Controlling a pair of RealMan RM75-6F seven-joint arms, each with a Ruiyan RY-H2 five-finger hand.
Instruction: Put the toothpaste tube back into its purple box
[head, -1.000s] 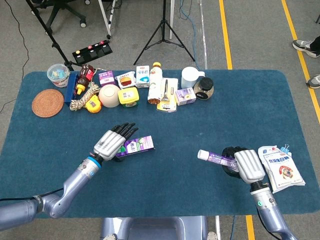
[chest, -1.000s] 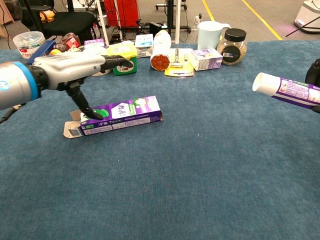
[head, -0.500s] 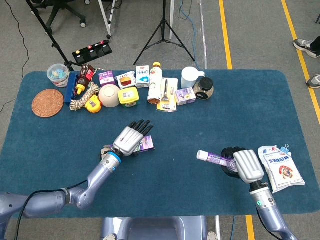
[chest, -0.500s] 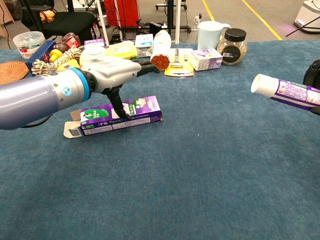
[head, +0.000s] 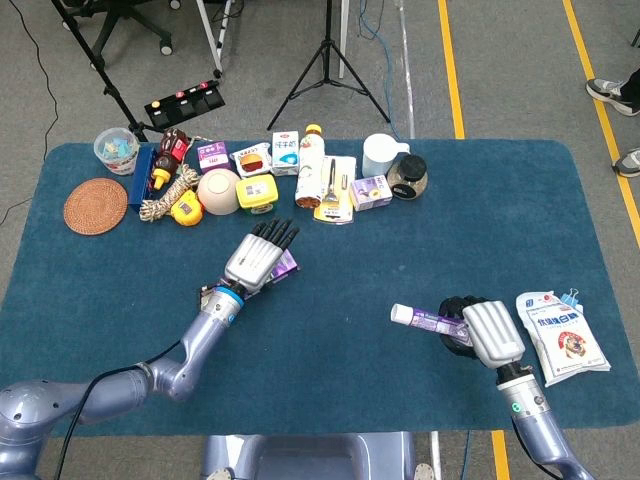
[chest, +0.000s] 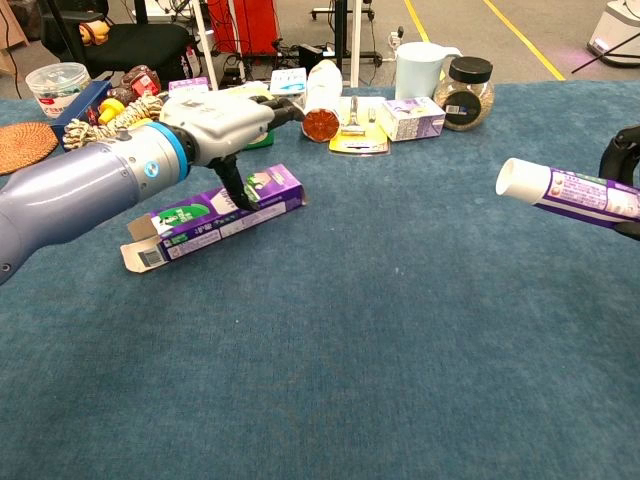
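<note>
The purple toothpaste box (chest: 215, 212) lies on the blue cloth at an angle, its open flap end toward the front left. My left hand (head: 258, 260) hovers flat over it with fingers straight and spread, and its thumb (chest: 237, 186) touches the box's front face. The head view shows the box's far end (head: 287, 264) and a bit of its flap end. My right hand (head: 482, 332) grips the purple-and-white toothpaste tube (head: 425, 319) at its tail, white cap pointing left toward the box. In the chest view the toothpaste tube (chest: 570, 190) hangs above the cloth at the right edge.
A row of items lines the far side: woven coaster (head: 95, 205), rope (head: 165, 195), bowl (head: 219, 190), bottle (head: 312, 165), white jug (head: 381, 153), dark-lidded jar (head: 409, 175). A white pouch (head: 560, 335) lies just right of my right hand.
My left hand has slid right and away along the box, and the box's right end has swung away from me. The tube has shifted slightly left.
</note>
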